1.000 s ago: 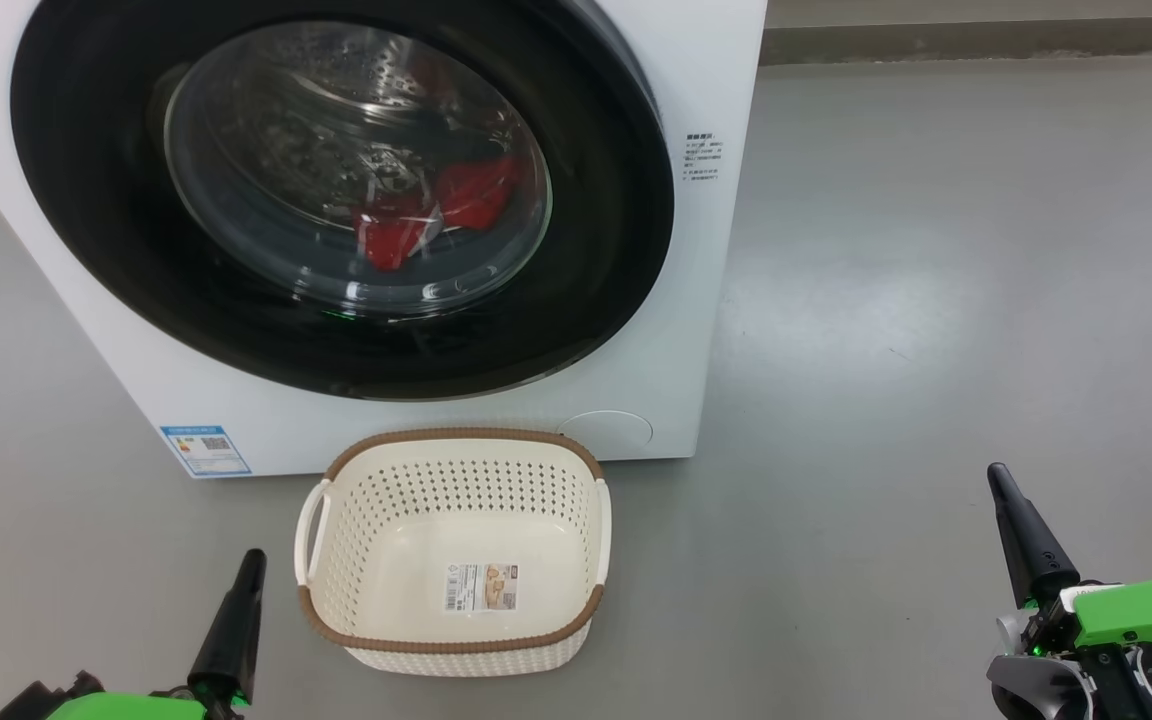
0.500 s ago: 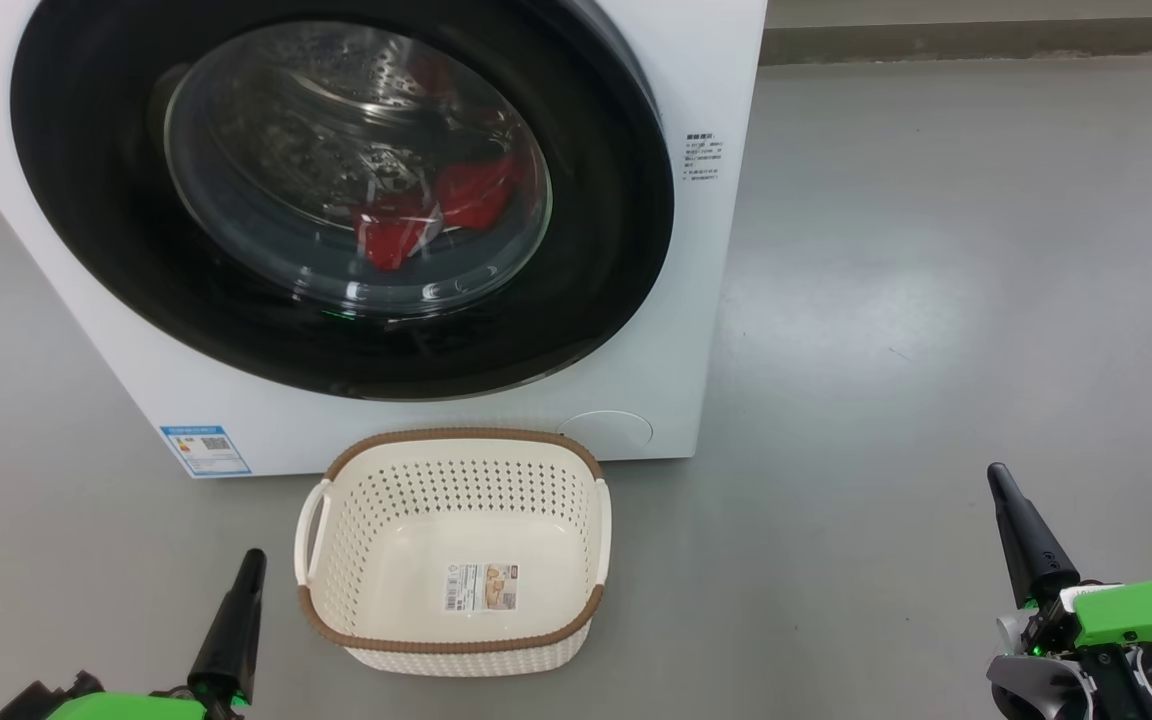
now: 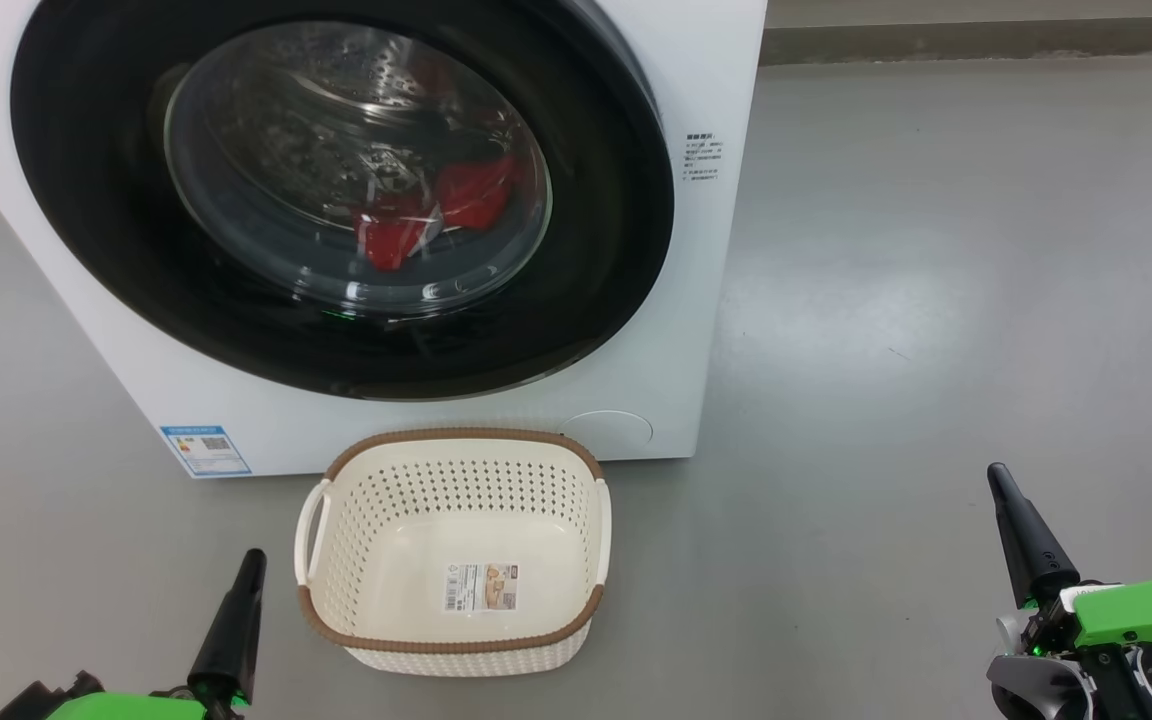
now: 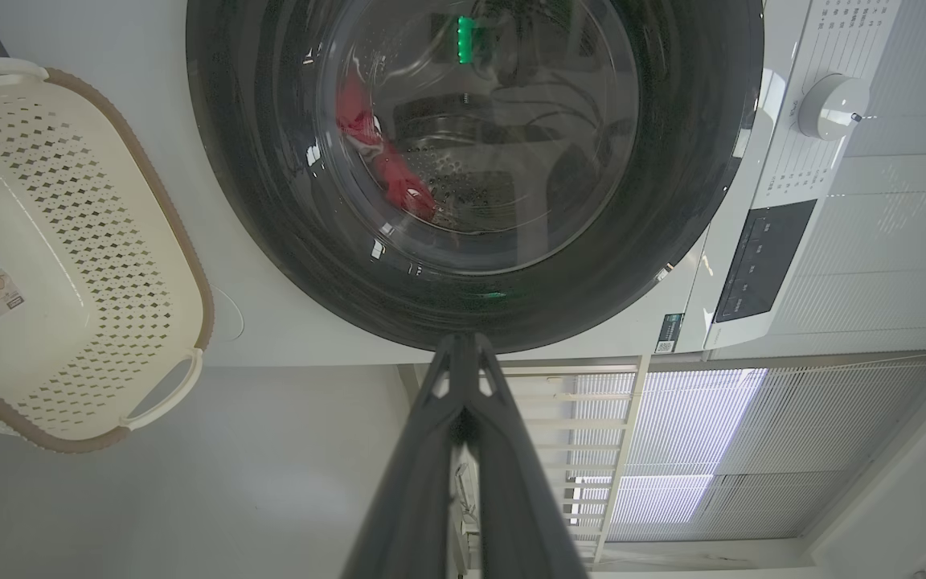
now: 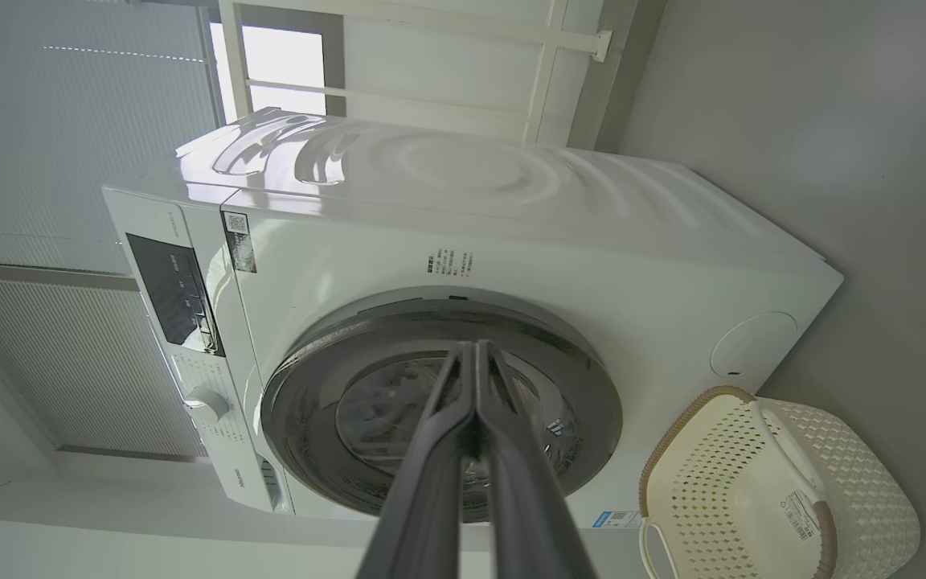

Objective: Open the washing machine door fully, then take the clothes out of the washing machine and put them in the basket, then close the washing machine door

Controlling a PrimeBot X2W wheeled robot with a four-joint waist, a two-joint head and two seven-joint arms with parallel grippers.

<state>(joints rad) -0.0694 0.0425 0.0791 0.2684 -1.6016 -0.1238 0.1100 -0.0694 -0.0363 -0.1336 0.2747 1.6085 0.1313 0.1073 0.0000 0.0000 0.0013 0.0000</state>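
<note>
I'm seeing left gripper, right gripper hovering pinched shut, empty; bright red fabric clothes lying behind closed glossy black round door

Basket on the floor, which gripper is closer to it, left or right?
Left. The left gripper sits just left of the basket; the right gripper is far off to its right.

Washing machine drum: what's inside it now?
Through the washing machine door, red clothes lie low in the steel drum. Glare and the door's black rim hide how many pieces there are.
</note>
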